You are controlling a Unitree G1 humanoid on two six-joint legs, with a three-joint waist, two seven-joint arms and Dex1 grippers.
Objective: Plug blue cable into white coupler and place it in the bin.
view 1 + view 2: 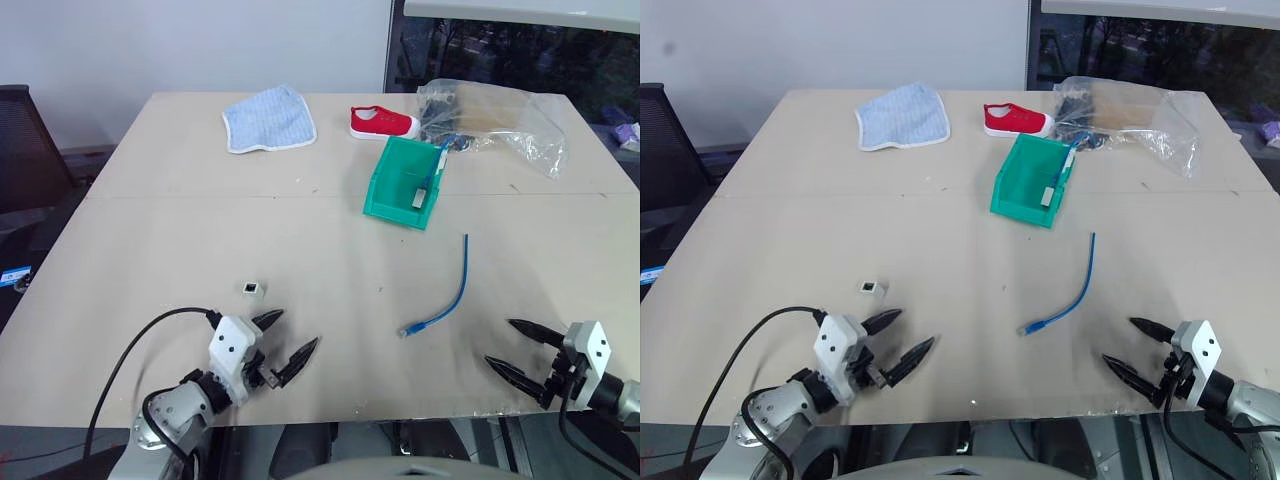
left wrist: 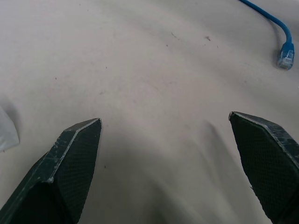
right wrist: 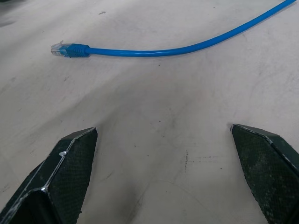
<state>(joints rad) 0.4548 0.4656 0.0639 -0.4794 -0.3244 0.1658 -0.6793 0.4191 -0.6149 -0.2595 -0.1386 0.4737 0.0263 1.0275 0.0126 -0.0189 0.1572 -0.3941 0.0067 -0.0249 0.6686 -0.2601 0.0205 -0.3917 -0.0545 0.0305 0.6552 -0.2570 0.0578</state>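
Note:
The blue cable (image 1: 449, 296) lies loose on the table, right of centre, its near plug (image 1: 409, 329) pointing toward me; the right wrist view shows that plug (image 3: 61, 48) just beyond the fingers. The white coupler (image 1: 250, 289) sits on the table left of centre, a short way beyond my left gripper (image 1: 288, 342), which is open and empty near the front edge. My right gripper (image 1: 510, 346) is open and empty too, at the front right, a hand's width from the cable's near plug. The bin (image 1: 404, 183) stands further back, holding a blue cable and a white block.
A light blue cloth (image 1: 269, 120), a red shoe (image 1: 383, 123) and a crumpled clear plastic bag (image 1: 500, 122) lie along the table's far side. A dark chair (image 1: 25, 150) stands off the table's left edge. The table's front edge runs just under both grippers.

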